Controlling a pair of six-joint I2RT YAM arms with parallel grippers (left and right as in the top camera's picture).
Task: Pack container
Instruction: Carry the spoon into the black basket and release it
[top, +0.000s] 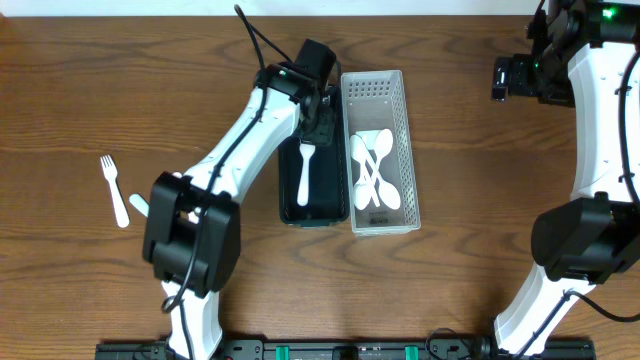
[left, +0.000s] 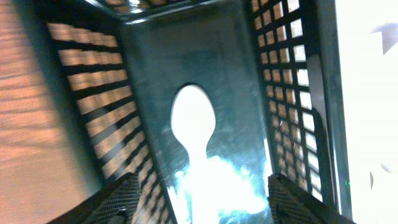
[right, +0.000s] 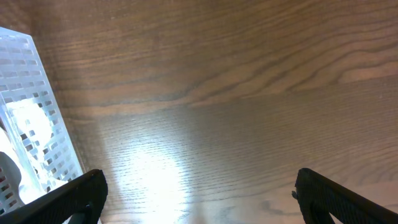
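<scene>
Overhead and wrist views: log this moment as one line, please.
left end effector: open over dark basket | spoon: lying on its floor | right end effector: open, empty, over table | fork: on table, unpacked

Brown wood-grain table (top: 100, 80), white perforated basket (top: 374, 88), white spoons (top: 374, 170), white fork (top: 113, 186), dark, perhaps green, slatted bin (top: 328, 190)

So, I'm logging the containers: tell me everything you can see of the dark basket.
The dark basket is a long, open-topped rectangular bin, seemingly dark plastic, with slotted walls and a glossy solid floor. It stands upright on the table, its long side seemingly touching the white basket. One white spoon lies on its floor.
</scene>
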